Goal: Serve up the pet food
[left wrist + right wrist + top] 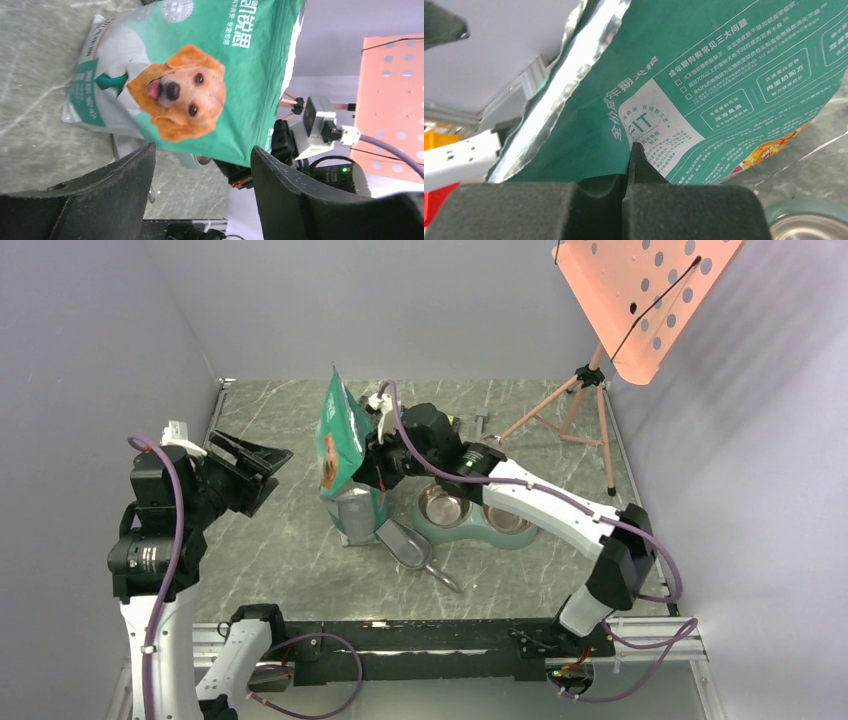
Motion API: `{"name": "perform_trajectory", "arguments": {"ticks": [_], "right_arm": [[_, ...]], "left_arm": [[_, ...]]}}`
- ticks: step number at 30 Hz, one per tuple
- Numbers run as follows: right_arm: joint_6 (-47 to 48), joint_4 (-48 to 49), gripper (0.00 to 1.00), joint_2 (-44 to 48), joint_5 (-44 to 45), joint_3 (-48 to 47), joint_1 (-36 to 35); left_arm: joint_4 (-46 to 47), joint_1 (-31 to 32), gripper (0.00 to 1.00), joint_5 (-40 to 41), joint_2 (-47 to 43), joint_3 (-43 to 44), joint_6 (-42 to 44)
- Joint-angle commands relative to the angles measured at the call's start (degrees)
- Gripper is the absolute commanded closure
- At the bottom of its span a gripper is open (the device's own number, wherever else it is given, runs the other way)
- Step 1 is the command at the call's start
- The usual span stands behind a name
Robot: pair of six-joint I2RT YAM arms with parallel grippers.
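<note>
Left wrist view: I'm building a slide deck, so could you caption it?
Open fingers of the left gripper frame a teal pouch printed with a golden retriever.

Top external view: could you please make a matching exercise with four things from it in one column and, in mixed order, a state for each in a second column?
Column one:
1. pouch
2. scoop
3. left hand
4. right hand

Column two:
A. open, holding nothing
B. lying on the table
C. shut on the green bag
D. standing upright

Pairs: 1-D, 2-B, 3-A, 4-C.
</note>
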State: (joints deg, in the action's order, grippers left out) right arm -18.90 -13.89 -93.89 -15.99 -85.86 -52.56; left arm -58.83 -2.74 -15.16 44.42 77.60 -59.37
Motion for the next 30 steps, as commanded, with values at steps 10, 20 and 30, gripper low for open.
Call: {"name": "perform_trajectory", "arguments": {"ticks": [10, 20, 30], "right_arm": [[-3.93, 3.65, 1.0, 10.4, -24.02, 1.39, -2.39], [-1.28, -4.74, 1.0, 9.02, -16.59, -3.16, -2.5], [0.58, -15.19, 0.55, 5.1, -9.99, -15.72, -2.55]], "left_arm": [[6.28, 0.19, 0.29, -10.5, -3.37, -7.21, -5.75], [9.72, 8.61, 0.23, -3.24, 5.04, 3.27, 4.04], [5.12, 15.97, 0.5, 1.4, 15.69, 13.25, 12.61]]}}
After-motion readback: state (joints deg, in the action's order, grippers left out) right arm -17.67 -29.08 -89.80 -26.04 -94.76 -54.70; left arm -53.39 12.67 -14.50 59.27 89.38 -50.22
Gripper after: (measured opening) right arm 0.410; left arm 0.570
